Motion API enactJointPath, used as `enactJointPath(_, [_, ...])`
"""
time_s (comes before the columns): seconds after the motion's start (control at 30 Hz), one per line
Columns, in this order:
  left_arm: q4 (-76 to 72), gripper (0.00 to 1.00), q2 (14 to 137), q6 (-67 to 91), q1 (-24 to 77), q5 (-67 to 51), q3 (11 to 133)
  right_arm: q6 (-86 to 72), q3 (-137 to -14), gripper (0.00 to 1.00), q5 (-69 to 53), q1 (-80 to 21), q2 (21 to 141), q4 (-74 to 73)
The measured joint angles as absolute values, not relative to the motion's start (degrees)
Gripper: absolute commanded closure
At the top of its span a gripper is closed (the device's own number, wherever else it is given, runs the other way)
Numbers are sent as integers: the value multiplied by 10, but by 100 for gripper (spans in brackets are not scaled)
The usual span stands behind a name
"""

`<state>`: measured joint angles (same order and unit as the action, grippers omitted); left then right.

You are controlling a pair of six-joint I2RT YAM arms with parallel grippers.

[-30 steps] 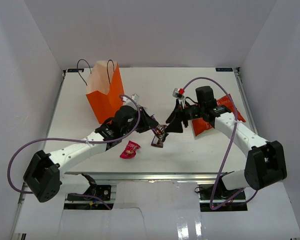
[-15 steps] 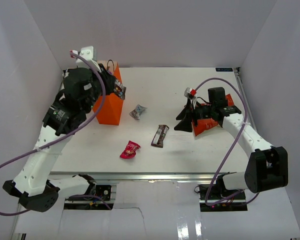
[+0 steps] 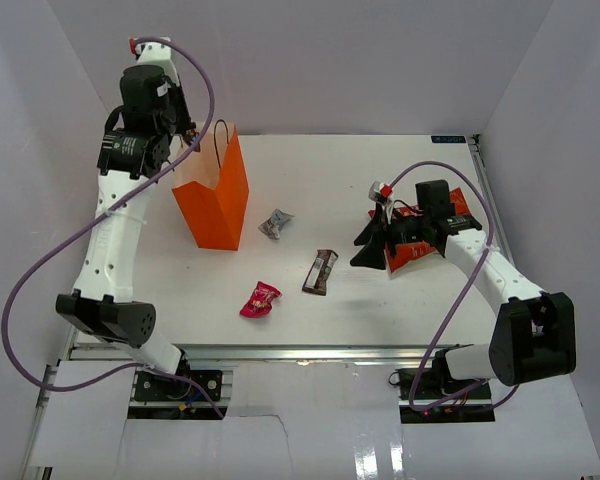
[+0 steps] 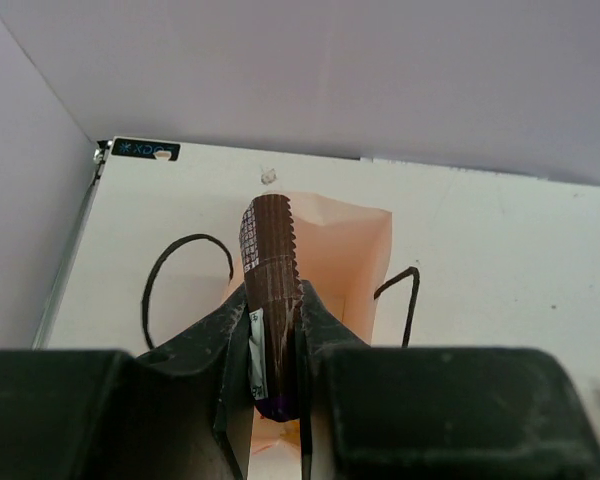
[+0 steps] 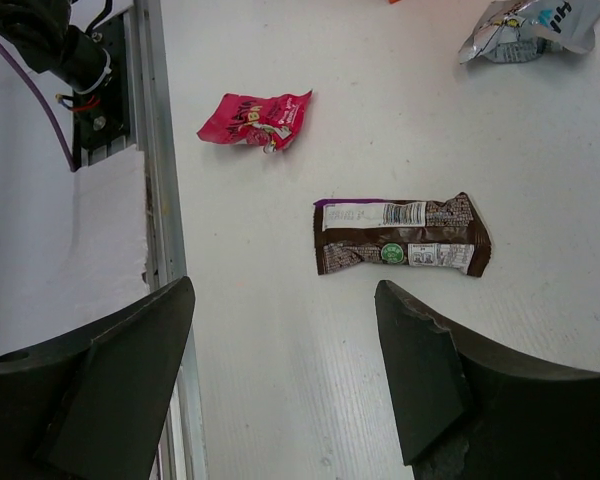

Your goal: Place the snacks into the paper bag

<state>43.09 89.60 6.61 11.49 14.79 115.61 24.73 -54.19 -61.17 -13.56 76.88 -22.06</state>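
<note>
The orange paper bag (image 3: 220,200) stands upright at the back left, mouth open. My left gripper (image 3: 183,143) hangs over its rim, shut on a dark brown-purple bar (image 4: 270,270) that points down at the bag's pale inside (image 4: 352,250). On the table lie a brown bar (image 3: 323,271), a pink candy (image 3: 260,299) and a silver candy (image 3: 276,223). My right gripper (image 3: 365,245) hovers open and empty just right of the brown bar (image 5: 400,235). Part of the red-orange chip bag (image 3: 417,250) shows under the right arm.
The bag's thin black cord handles (image 4: 180,270) stand up on both sides of its mouth. A metal rail (image 5: 155,150) runs along the table's near edge, close to the pink candy (image 5: 255,118). White walls enclose the table on three sides.
My left arm has lifted from the table's middle with the bar and swung up over the paper bag. My right gripper has drawn back a little to the right.
</note>
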Motion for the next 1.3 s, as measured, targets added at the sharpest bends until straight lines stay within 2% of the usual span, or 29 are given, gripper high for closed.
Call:
enactJointPath(0.03, [429, 75, 908, 59, 114, 142, 1155, 251, -542, 21, -610, -136, 769, -226])
enactJointPath(0.13, [424, 65, 940, 46, 114, 131, 1146, 270, -542, 21, -602, -136, 769, -242])
enactJointPath(0.17, [423, 54, 948, 43, 114, 130, 1142, 278, -542, 21, -599, -136, 770, -249])
enactJointPath(0.3, [424, 28, 973, 39, 114, 126, 1129, 314, -550, 22, -572, -140, 784, -292])
enactJointPath(0.4, [423, 23, 977, 43, 114, 126, 1129, 326, -554, 23, -538, -155, 807, -313])
enactJointPath(0.6, [421, 18, 951, 62, 114, 104, 1127, 392, -562, 20, -481, -241, 830, -370])
enactJointPath(0.63, [419, 16, 938, 68, 114, 96, 1123, 437, -569, 17, -479, -253, 830, -389])
enactJointPath(0.67, [414, 16, 917, 76, 114, 86, 1109, 497, -577, 11, -482, -265, 831, -414])
enactJointPath(0.73, [411, 16, 855, 92, 114, 65, 1061, 622, -591, 9, -485, -278, 831, -464])
enactJointPath(0.87, [383, 16, 684, 141, 114, 5, 913, 879, -611, 9, -453, -292, 845, -550])
enactJointPath(1.0, [367, 16, 522, 204, 114, -48, 762, 1023, -665, 10, -401, -321, 918, -583])
enactJointPath(1.13, [362, 16, 387, 280, 114, -93, 593, 1078, -722, 12, -354, -350, 983, -576])
enactJointPath(1.3, [376, 16, 275, 386, 114, -134, 425, 1075, -825, 19, -318, -380, 1075, -568])
